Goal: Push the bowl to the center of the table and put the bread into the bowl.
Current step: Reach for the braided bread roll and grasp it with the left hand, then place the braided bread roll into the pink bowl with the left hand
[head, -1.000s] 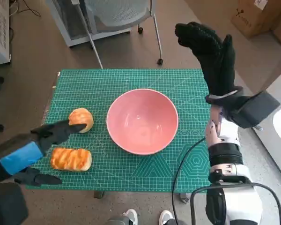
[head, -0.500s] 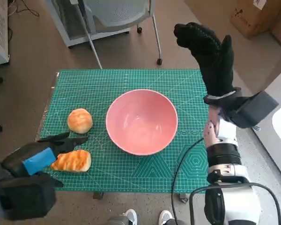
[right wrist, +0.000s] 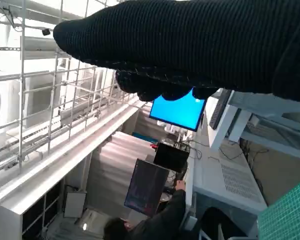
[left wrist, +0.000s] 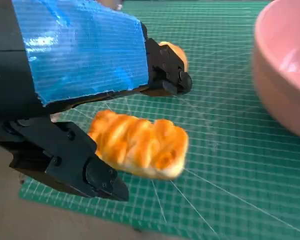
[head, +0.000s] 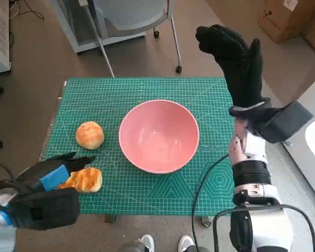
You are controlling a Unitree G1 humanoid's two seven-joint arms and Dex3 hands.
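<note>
the pink bowl sits about at the middle of the green cutting mat that covers the table, so the push looks done and the bread step is in hand; the long glazed bread lies to the bowl's left, near the mat's front edge, and a round bun lies just beyond it, also left of the bowl and apart from it; the left hand is at the long bread with its fingers spread to either side of the loaf, as the left wrist view shows, not closed on it, so i judge it a wide hand about to grasp; next it would need to close on the loaf, lift it, carry it right over the bowl's rim and let go; the right hand is raised past the bowl's far right, beyond the mat's corner, fingers loosely extended and holding nothing; no brand or readable writing shows on the bowl or bread; the mat carries grid lines and triangle and hexagon patterns; a cardboard box on the floor far right of the bowl has a label too small to read.
</note>
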